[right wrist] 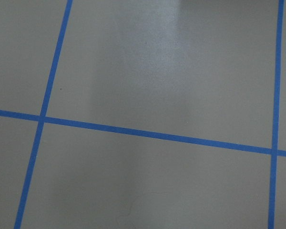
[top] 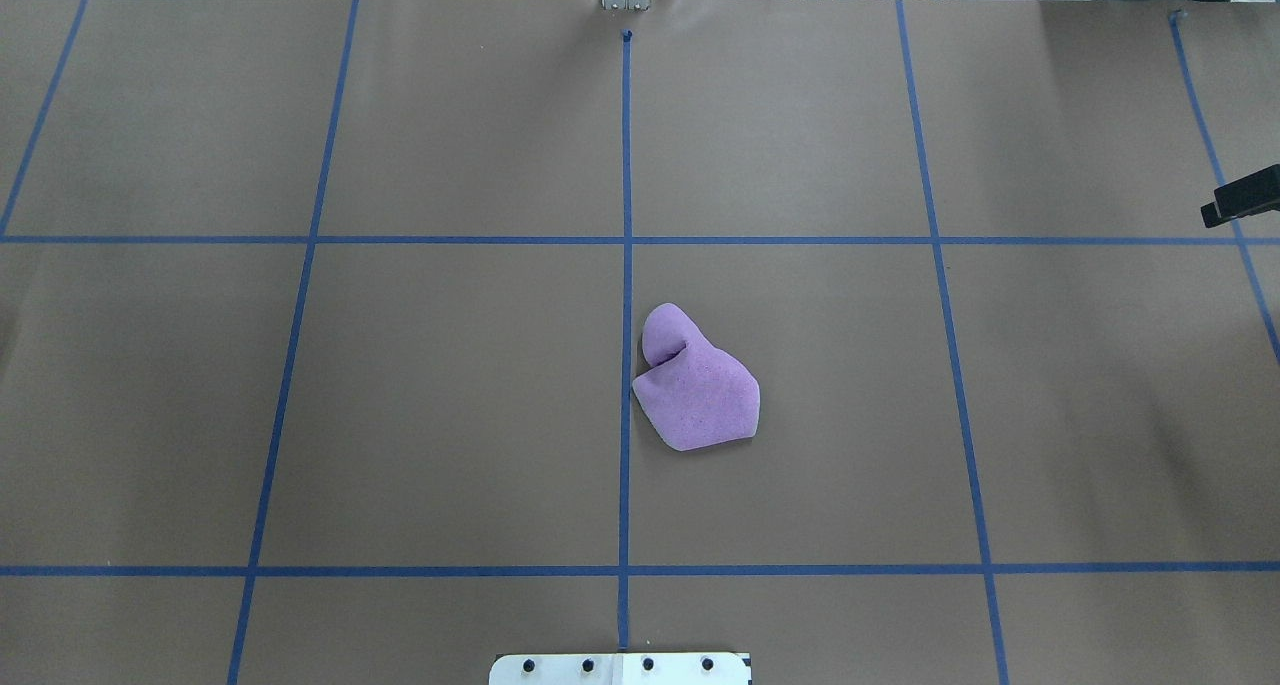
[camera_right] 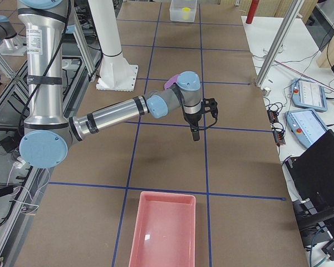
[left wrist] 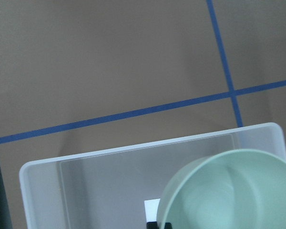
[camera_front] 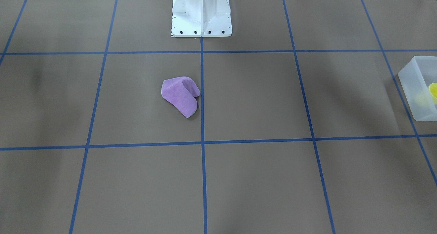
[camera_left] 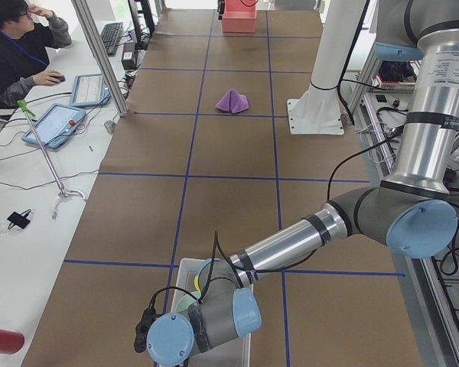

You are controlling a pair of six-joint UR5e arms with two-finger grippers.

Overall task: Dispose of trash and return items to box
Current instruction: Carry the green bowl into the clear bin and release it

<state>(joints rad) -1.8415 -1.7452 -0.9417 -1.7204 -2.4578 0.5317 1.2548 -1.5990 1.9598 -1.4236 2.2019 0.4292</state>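
The frosted white box (camera_front: 414, 80) stands at the table's end on my left, with a small yellow cup (camera_front: 433, 90) inside it. In the left wrist view my left gripper (left wrist: 158, 224) shows only as dark tips at the bottom edge, shut on the rim of a pale green cup (left wrist: 229, 191) held just over the box (left wrist: 133, 149). My right gripper (camera_right: 196, 132) hangs fingers down above bare table, right of the purple cloth. I cannot tell whether it is open. The crumpled purple cloth (top: 697, 385) lies near the table's middle.
A pink tray (camera_right: 164, 228) sits at the table's end on my right. The white robot base (camera_front: 201, 15) stands at the near middle edge. Blue tape lines grid the brown table. An operator (camera_left: 19, 38) sits at a side desk.
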